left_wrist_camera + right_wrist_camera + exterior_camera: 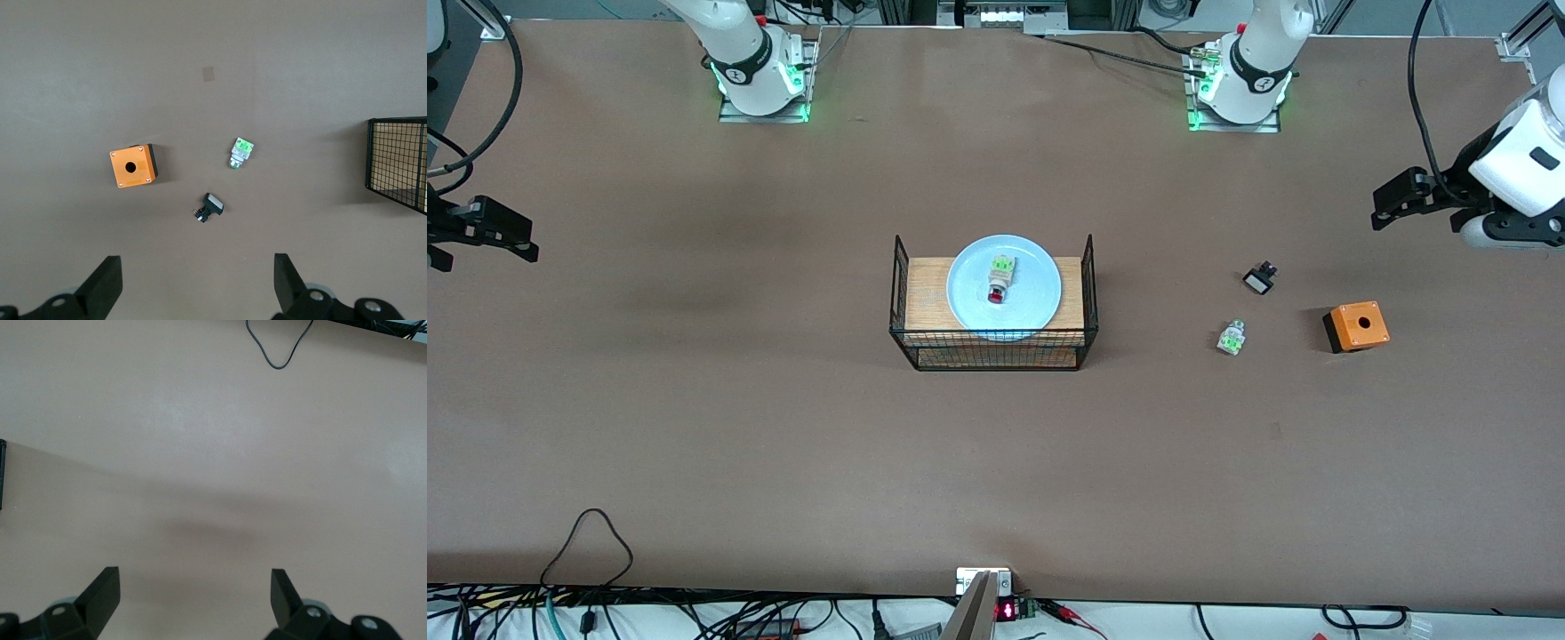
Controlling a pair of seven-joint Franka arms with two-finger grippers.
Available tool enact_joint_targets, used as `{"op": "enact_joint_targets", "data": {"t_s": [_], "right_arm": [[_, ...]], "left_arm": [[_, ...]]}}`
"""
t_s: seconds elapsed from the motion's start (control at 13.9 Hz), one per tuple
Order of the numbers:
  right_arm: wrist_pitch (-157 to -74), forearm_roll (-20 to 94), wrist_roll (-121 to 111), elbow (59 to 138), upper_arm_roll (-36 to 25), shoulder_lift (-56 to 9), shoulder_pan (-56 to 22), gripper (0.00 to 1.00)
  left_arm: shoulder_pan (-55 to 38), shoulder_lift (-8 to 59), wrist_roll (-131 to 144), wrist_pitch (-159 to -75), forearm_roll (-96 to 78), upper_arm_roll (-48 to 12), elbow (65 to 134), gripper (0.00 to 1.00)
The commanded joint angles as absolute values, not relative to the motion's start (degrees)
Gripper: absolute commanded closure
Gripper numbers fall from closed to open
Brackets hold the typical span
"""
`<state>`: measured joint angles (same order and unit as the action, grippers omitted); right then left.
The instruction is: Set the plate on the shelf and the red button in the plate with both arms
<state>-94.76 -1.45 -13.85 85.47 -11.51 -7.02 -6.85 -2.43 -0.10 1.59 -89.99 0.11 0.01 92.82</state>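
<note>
Looking down from the front camera, I see the plate (1004, 286) sitting on a wooden board inside a wire rack (993, 347) at mid-desk, with the red button (1000, 277) lying on the plate, its red cap pointing toward the front camera.

My left hand (1383, 212) hangs over the desk (694, 400) at the left arm's end, fingers (103, 287) spread wide and holding nothing. Below it, in its wrist view, I see an orange box (134, 166) with a hole, a green-white part (241, 152) and a black switch (209, 207), all lying apart from one another. The rack's corner shows at that view's edge, well away from the hand.

My right hand (529, 249) hangs over bare desk at the right arm's end, fingers (100, 593) also wide apart and empty. Its wrist view gives me mostly desk surface and a loop of black cable (279, 347). Plate and button are well apart from both hands, between them.
</note>
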Motion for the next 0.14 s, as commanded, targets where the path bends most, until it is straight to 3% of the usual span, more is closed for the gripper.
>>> {"op": "enact_joint_targets", "data": {"t_s": [0.0,0.07], "right_arm": [[-94.57,-2.11,-13.97,84.29,-11.51,-7.47,-6.85,0.0],[-94.48,-2.11,-13.97,84.29,-11.51,-7.47,-6.86,0.0]], "left_arm": [[-3.16,-1.5,2.11,-90.88,0.97,0.7,94.31,0.0],[-2.99,-1.32,2.11,-90.88,0.97,0.7,94.22,0.0]]}}
